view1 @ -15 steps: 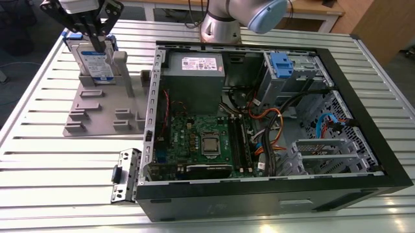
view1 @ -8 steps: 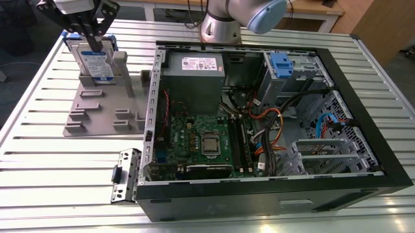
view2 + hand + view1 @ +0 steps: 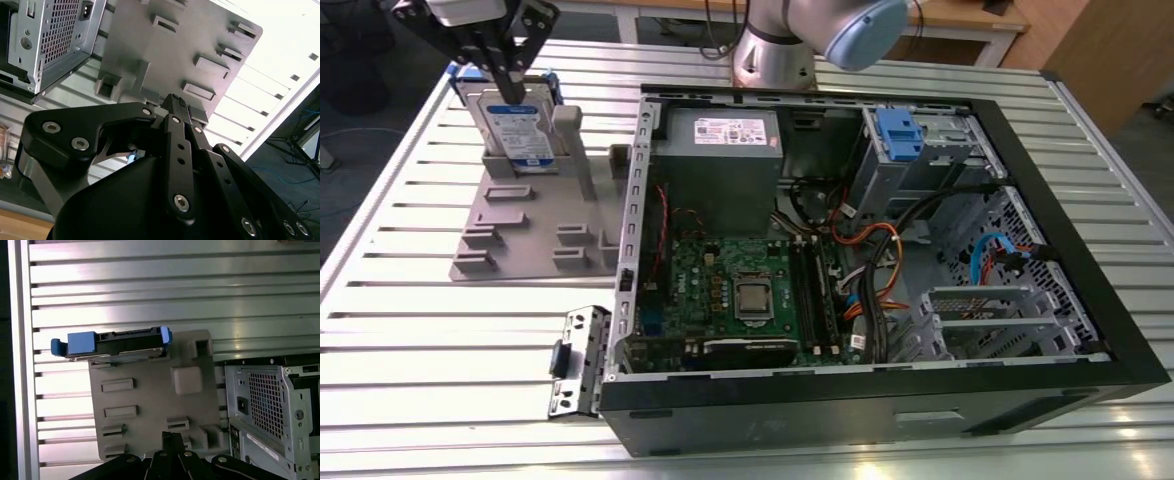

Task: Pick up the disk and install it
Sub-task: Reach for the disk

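The disk (image 3: 520, 125) stands on edge in the grey slotted stand (image 3: 520, 235) at the exterior view's upper left, its white-and-blue label facing the camera. In the first wrist view the disk (image 3: 117, 342) shows edge-on with its blue side rails, at the far end of the stand (image 3: 150, 405). My gripper (image 3: 507, 80) hangs above the stand, its black fingers together and holding nothing. In both wrist views the gripper (image 3: 172, 436) (image 3: 176, 100) hovers over the stand (image 3: 165, 50), apart from the disk.
An open computer case (image 3: 1067, 300) lies on the slatted metal table (image 3: 400, 330) to the right of the stand. Inside are a grey power supply (image 3: 720, 150), a motherboard (image 3: 734, 290) and a drive bay with a blue latch (image 3: 897, 130). A loose bracket (image 3: 580, 360) lies by the case's front corner.
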